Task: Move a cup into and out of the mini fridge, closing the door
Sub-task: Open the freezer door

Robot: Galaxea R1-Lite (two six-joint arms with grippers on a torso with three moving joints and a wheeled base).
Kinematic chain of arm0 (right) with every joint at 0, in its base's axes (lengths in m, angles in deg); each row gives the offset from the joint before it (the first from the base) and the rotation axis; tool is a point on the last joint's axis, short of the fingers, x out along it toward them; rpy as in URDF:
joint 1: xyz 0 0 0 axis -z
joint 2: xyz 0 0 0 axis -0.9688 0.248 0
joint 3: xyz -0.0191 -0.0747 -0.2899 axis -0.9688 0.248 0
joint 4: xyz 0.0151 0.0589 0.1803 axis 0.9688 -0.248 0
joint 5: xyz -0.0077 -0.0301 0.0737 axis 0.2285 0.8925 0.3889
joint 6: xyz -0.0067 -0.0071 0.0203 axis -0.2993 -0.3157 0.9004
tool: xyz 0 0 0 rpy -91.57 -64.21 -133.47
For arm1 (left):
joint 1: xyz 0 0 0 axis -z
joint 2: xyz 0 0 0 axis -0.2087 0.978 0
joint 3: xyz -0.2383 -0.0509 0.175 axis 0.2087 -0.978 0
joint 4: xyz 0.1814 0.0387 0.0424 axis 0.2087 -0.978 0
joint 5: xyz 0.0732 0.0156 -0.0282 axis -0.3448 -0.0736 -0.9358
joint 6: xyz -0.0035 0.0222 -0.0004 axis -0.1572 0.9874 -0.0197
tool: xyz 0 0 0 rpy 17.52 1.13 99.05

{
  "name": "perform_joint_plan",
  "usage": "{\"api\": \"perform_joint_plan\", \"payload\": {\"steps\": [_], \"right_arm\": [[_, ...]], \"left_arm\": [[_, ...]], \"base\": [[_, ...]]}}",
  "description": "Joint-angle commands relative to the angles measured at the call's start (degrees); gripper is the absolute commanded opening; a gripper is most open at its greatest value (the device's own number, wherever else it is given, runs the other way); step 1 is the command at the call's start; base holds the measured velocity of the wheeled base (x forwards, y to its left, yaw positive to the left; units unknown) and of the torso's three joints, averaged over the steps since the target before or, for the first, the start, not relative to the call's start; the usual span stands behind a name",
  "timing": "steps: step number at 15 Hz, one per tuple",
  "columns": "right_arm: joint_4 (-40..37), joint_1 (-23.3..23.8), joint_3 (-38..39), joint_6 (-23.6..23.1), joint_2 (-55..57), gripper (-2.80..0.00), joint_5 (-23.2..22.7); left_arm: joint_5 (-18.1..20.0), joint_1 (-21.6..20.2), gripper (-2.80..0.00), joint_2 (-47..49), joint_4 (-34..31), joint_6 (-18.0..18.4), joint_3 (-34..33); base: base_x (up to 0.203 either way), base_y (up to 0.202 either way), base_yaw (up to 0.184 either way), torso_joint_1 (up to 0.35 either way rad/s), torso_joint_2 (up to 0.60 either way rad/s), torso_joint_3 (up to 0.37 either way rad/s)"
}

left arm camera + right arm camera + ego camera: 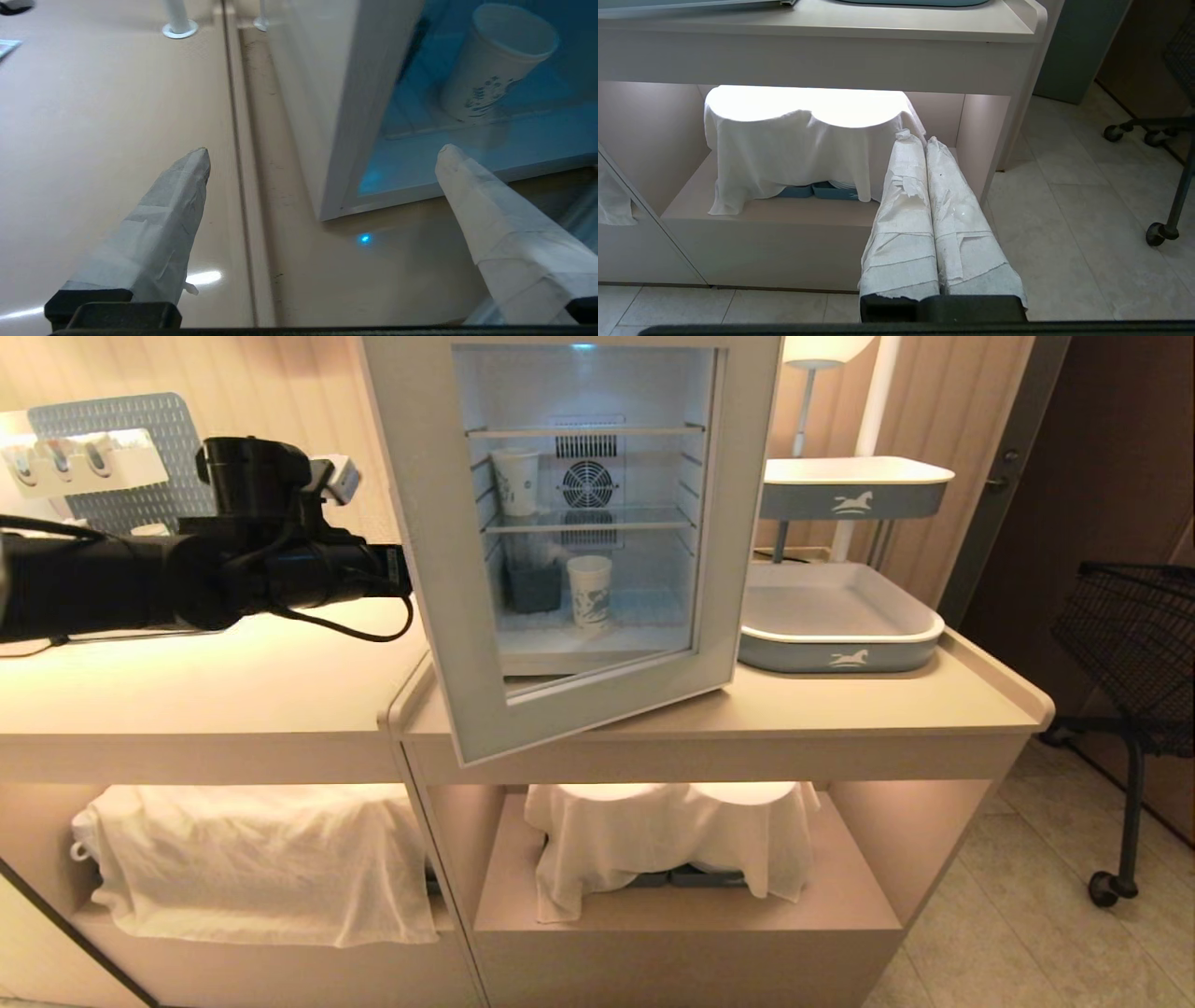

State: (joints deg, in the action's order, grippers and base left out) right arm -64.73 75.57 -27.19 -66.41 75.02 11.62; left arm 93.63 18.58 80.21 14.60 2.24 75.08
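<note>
Cup [589,591] stands upright on the floor of the mini fridge [597,504], centre of head frame, seen through the door [467,644], which hangs partly ajar. Left gripper [322,156] at left of frame, by the door's edge, jaws spread wide, empty. Right gripper [924,140] low by the cabinet, fingers pressed together, nothing held. Cup's prob. light, thin paper, crushes easily: grip mid-wall, gently.
</note>
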Motion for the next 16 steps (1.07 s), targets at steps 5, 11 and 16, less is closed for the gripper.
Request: {"api": "perform_joint_plan", "payload": {"steps": [5, 11, 16], "right_arm": [[0.0, 0.0, 0.0, 0.0, 0.0, -2.8, 0.0], [0.0, 0.0, 0.0, 0.0, 0.0, -2.8, 0.0], [0.0, 0.0, 0.0, 0.0, 0.0, -2.8, 0.0]], "left_arm": [[0.8, 2.7, 0.0, -0.2, 0.6, -3.7, 0.7], [1.3, 2.7, 0.0, -3.9, 0.3, -4.3, -1.6], [1.7, 2.8, 0.0, -7.7, 0.3, -4.5, -4.8]], "base": [[0.0, 0.0, 0.0, 0.0, 0.0, 0.0], [0.0, 0.0, 0.0, 0.0, 0.0, 0.0], [0.0, 0.0, 0.0, 0.0, 0.0, 0.0]]}}
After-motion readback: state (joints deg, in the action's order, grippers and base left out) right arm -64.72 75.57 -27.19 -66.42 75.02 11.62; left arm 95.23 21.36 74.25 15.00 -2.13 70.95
